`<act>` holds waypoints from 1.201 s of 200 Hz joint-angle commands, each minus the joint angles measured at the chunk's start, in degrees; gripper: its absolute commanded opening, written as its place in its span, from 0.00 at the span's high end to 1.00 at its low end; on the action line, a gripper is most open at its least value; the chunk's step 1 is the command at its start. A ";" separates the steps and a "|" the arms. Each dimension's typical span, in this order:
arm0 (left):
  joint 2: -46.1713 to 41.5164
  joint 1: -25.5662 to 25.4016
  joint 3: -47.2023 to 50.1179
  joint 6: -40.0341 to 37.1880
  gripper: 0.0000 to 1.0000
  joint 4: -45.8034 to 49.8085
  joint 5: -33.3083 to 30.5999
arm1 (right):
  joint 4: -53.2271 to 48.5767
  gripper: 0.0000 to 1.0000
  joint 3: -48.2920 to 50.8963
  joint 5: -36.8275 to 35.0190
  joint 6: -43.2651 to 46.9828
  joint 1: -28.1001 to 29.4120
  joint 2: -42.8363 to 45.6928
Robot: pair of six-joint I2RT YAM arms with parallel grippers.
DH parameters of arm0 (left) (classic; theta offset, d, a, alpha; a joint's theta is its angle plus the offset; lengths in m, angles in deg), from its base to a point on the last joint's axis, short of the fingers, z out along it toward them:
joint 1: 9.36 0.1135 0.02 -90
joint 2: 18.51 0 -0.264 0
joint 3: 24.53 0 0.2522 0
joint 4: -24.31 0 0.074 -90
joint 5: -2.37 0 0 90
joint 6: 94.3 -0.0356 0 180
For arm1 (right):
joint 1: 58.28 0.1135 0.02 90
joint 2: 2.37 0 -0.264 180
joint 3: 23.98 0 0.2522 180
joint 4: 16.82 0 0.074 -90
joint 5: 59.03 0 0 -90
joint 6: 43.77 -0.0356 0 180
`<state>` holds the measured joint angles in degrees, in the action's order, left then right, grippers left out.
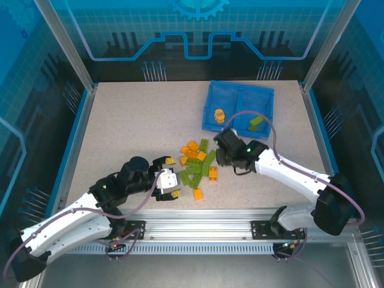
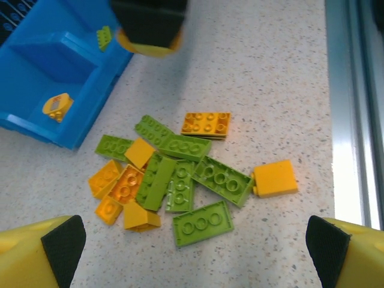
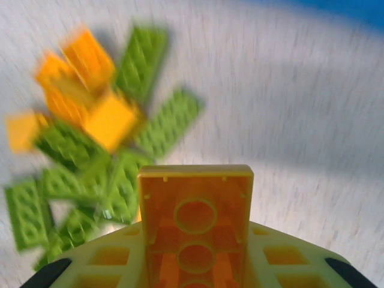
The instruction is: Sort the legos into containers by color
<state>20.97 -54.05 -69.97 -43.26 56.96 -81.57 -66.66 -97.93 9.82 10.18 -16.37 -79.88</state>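
A loose pile of orange and lime green legos point(image 1: 198, 169) lies mid-table, also seen in the left wrist view as the pile point(image 2: 180, 177) and blurred in the right wrist view as the pile point(image 3: 90, 144). The blue tray point(image 1: 264, 96) stands behind it. One orange lego point(image 1: 219, 113) lies in its left compartment and two green legos point(image 1: 256, 123) in its right. My right gripper point(image 1: 221, 141) hangs between pile and tray, shut on an orange brick point(image 3: 195, 216) whose hollow underside faces the camera. My left gripper point(image 2: 195, 246) is open, just left of the pile.
Raised blue walls and metal posts ring the speckled table point(image 1: 132, 126). A metal rail point(image 1: 204, 225) runs along the near edge. The tray's wall point(image 2: 90, 114) stands a little beyond the pile's far side in the left wrist view.
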 commanded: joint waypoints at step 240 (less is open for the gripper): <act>-3.07 2.62 -0.05 1.30 0.01 0.46 -4.68 | 8.77 0.45 -7.71 10.51 7.49 -8.83 -10.82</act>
<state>17.76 -51.84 -70.01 -41.78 57.47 -86.57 -60.19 -117.31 17.40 21.02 -31.74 -99.97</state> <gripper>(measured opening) 0.987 0.538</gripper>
